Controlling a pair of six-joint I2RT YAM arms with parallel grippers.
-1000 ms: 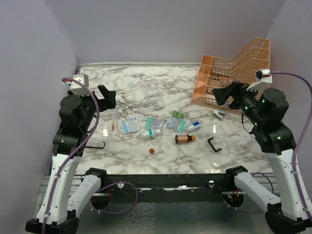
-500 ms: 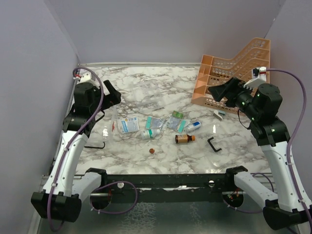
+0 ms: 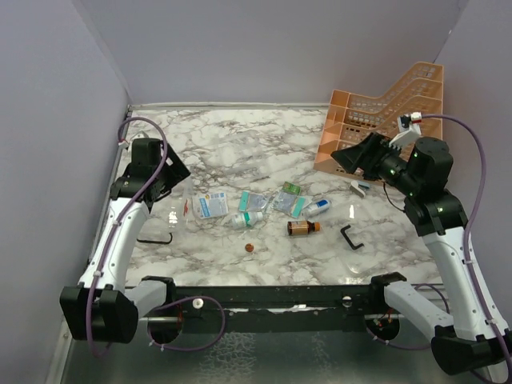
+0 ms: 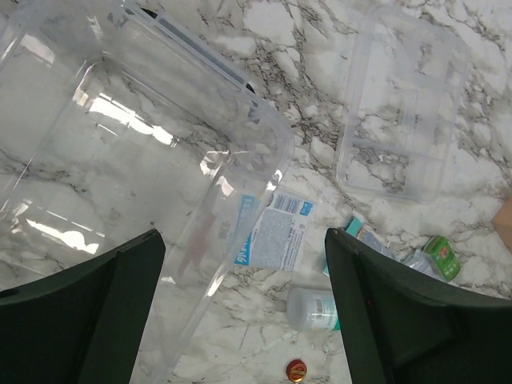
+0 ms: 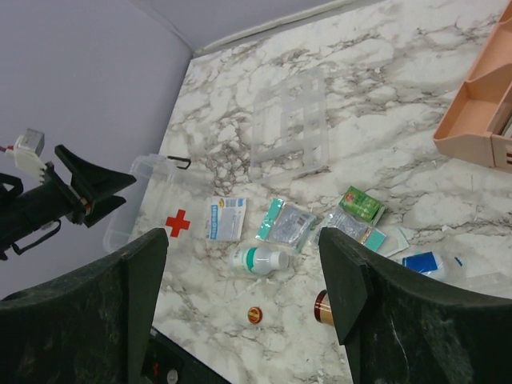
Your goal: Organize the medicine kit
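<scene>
Under my left end effector (image 4: 240, 240), the medicine kit (image 4: 120, 152) lies on the desk (image 4: 304, 48). It is a clear box, open at the top, and it fills the upper left of my left wrist frame. My left end effector is spread wide and has hold of nothing. It hangs over the right wall of the box.

A flat clear piece (image 4: 400, 104) lies in the upper right of that frame, apart from the box. It may be a lid or a tray; I cannot tell which.

Seen from the top camera, the box is at the left side of the desk and has a red cross (image 3: 186, 206) on it. Just to its right lies a blue and white sachet (image 3: 212, 205). Further right come a white bottle (image 3: 244, 218) on its side, more sachets (image 3: 254, 200), a green packet (image 3: 290, 189), a brown bottle (image 3: 302, 228) on its side, and a bottle with a blue label (image 3: 318, 208). A small round red cap (image 3: 250, 247) lies below them in the frame, on its own.

One black U-shaped handle (image 3: 350, 237) lies at the lower right of the desk, well apart from the box. Another black bent piece (image 3: 156, 237) lies near the box, at the lower left.

My right end effector (image 5: 242, 240) is spread wide too and holds nothing. It hangs high over the desk, at the right of the top frame, near the orange rack (image 3: 376, 120).
</scene>
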